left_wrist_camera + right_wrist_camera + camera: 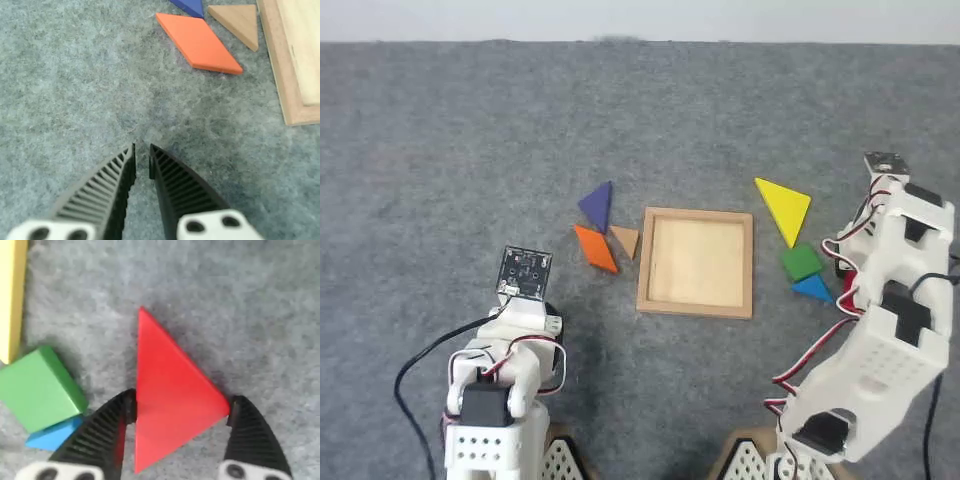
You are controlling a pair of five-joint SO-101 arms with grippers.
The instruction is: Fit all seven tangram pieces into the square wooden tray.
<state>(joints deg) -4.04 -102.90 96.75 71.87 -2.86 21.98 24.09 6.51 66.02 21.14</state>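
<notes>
**Grip Geometry – Red Triangle to Tray**

The left gripper [142, 148] is hovering low over the grey felt [470, 130]. Its fingers are standing at a narrow gap and holding nothing. Ahead of it, the orange parallelogram [595, 248], the purple triangle [598, 205] and the tan triangle [625, 240] are lying clustered just beside the tray [695, 309]. The tan triangle is sitting nearest the rim.

All seven pieces are lying outside the tray. On its far side, the yellow triangle [785, 207], the green square [801, 262] and the blue triangle [812, 288] are lying in a loose column.

The right gripper [182, 407] is bracketing the red triangle [170, 390] with its fingers set wide. One finger is lying against the long edge and the other is at the opposite corner, but the piece is not yet gripped. The right arm is much the nearer arm. The tray is lying beyond the green square and blue triangle – the carry is likely calling for a lift clear of both.
</notes>
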